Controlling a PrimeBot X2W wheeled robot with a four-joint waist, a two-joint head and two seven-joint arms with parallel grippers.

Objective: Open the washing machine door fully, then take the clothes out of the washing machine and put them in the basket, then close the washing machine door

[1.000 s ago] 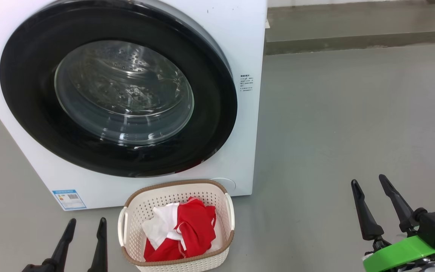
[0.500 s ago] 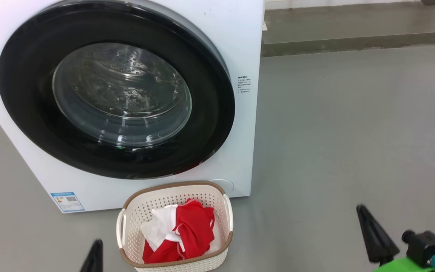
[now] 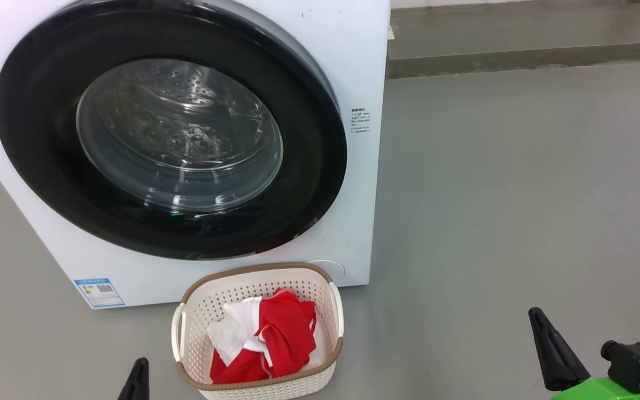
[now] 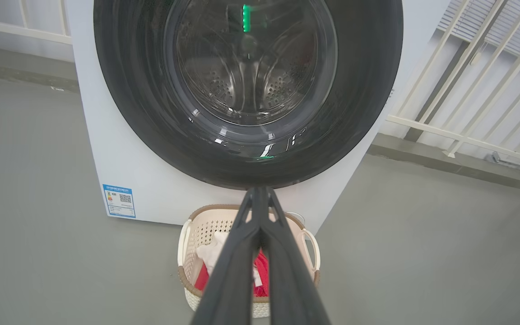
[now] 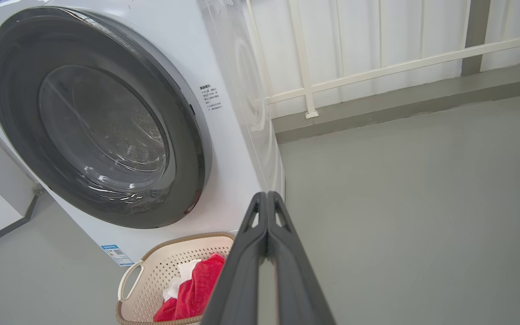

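Head view, for you: washer (image 3: 353, 55) takes up 9 to 12 o'clock, with its door (image 3: 36, 139) shut flush against the white front. The perforated drum (image 3: 175, 122) reads through the glass. A blue label (image 3: 99, 291) sits on the washer's lower corner, at 7 o'clock of the door. The basket (image 3: 259, 272) stands on the grey floor (image 3: 492, 194) at 6 o'clock, right at the washer's foot; you cannot tell whether they touch. The clothes (image 3: 281, 333) lie inside the basket, red bunched over white, with the white showing toward 9 o'clock of the heap. Left gripper (image 4: 258, 192): in its wrist view the two fingers are pressed together along their tips, with nothing between them. They are lined up over the basket and point at 6 o'clock of the door rim. In the head view one dark tip pokes in at 7 o'clock, just beside the basket's 8 o'clock corner and not touching it. Right gripper (image 5: 266, 195): fingers together, empty, aimed past the washer's 3 o'clock edge. In the head view it sits at 4 o'clock over bare floor, well apart from the basket, with a green collar (image 3: 598, 389) behind it. A white railing (image 5: 377, 67) runs along at 1 o'clock in the right wrist view.
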